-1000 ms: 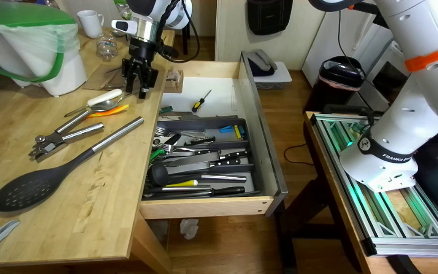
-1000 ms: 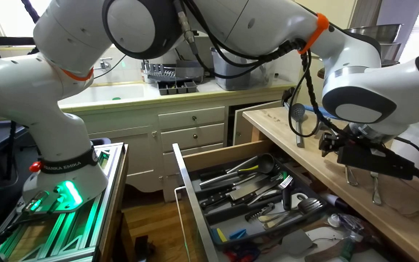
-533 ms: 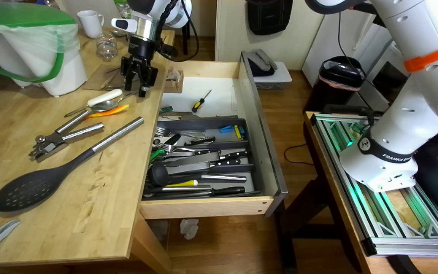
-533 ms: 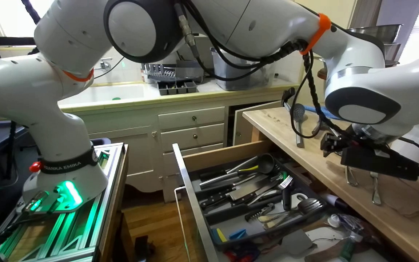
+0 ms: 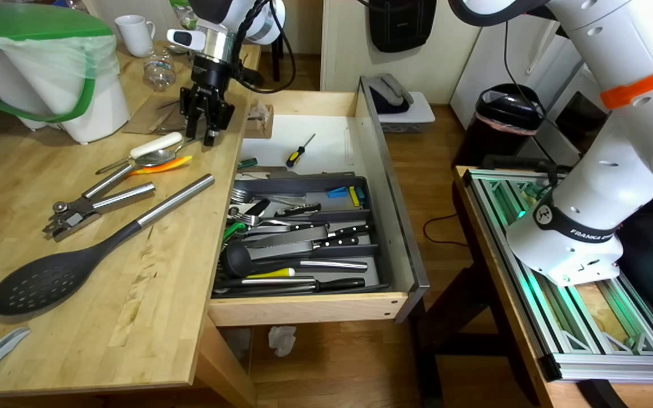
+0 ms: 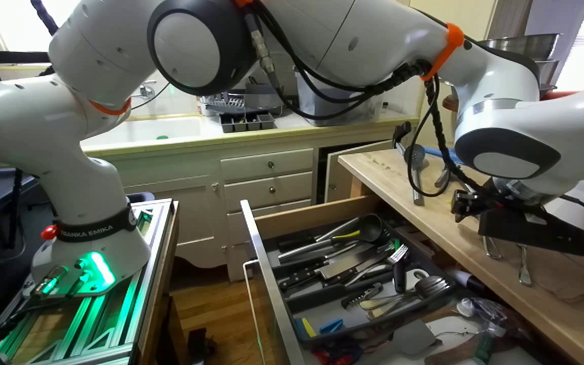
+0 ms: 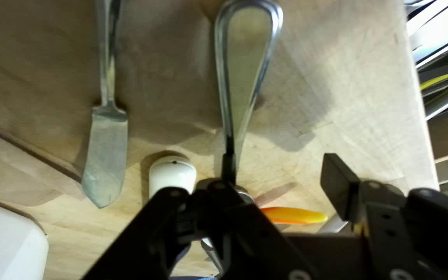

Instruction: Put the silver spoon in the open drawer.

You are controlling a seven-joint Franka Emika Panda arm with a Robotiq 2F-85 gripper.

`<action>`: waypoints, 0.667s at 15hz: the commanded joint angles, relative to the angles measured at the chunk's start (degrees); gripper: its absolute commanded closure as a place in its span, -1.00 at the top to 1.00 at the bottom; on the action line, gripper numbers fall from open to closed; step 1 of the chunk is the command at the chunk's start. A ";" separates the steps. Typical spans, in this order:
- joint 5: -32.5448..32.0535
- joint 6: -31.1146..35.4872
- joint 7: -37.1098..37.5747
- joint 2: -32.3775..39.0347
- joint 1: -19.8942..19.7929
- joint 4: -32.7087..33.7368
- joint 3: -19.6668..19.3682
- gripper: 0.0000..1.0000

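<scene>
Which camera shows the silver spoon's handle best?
The wrist view: the silver spoon's handle looks biggest and most complete there, though the gripper hides its lower part. Both exterior views show less: the bowl with a bit of handle, or only the handle's tip.

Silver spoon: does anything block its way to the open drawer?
Nothing visible blocks it. In an exterior view, past the orange-yellow utensil beside the silver spoon, there is bare tabletop, then the open drawer.
</scene>
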 commanded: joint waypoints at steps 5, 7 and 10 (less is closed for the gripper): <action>0.77 -0.15 -4.07 2.60 -1.05 3.43 1.12 0.43; 0.93 -0.40 -4.48 2.91 -1.25 3.97 1.28 0.44; 0.87 -0.70 -4.26 3.89 -1.24 5.12 1.12 0.45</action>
